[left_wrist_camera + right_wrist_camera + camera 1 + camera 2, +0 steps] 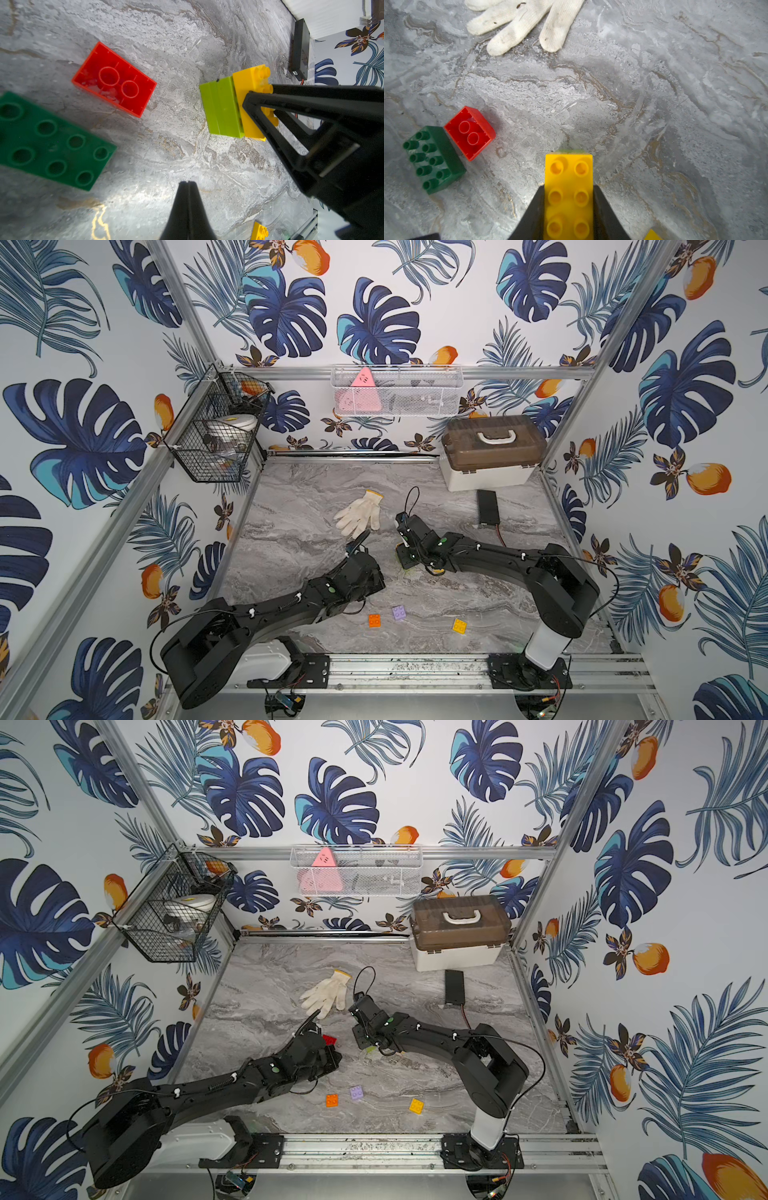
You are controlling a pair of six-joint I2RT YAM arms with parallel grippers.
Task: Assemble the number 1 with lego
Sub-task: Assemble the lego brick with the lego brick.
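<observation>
Open worktop (664, 104) stretched between the white glove (525, 22) and the yellow brick (569, 176). A red brick (470, 133) and dark green brick (433, 160), close together, crowded one flank; the opposite flank lay bare.

The right gripper (569, 186) clamps a yellow brick (568, 203) by its long sides, studs up. On the tabletop (654, 104), an upturned red brick (470, 133) lies just beside a dark green brick (433, 160), a white glove (525, 22) well apart.

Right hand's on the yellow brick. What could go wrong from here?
1. The right hand grips only the yellow brick; lifting could leave the lime brick behind if the joint is loose.
2. The red brick lies hollow side up, so it cannot stack until flipped.
3. The shut left hand may nudge the dark green brick.
</observation>
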